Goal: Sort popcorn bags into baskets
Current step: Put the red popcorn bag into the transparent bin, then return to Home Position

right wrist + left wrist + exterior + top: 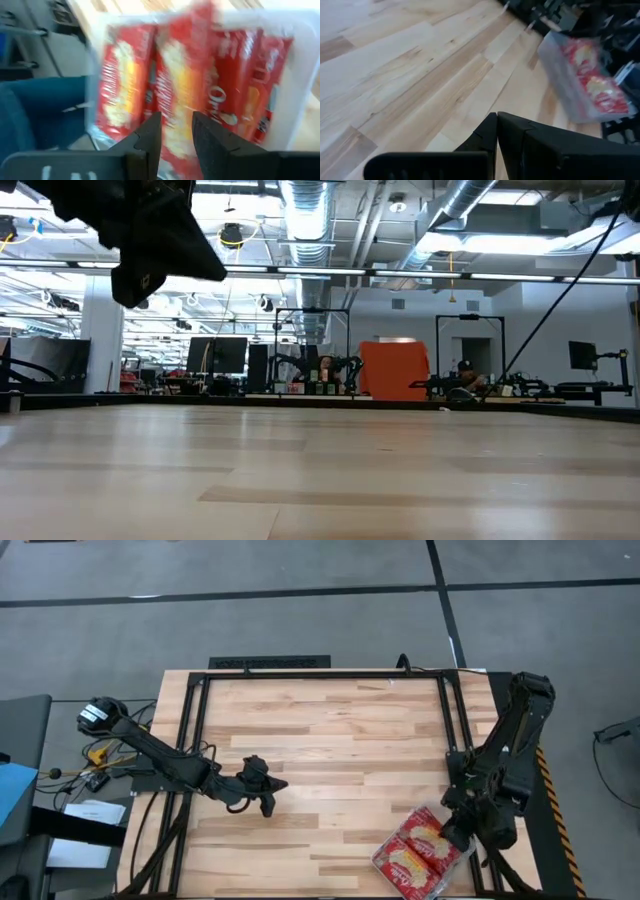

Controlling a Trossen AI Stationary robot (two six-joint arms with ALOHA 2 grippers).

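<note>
Right tool (172, 131), parted, above popcorn bags (422, 843) lying diagonally in tray (389, 869).

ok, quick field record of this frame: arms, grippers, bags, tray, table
left arm: moving over the table's left-middle, left gripper shut, holding nothing
right arm: at the near right corner, right gripper directly above the tray, fingers slightly apart, nothing seen between them
popcorn bags: red packets lying side by side inside the tray; count unclear
tray: clear plastic, at the table's near right corner
table: bare wood, no loose bags visible
</note>
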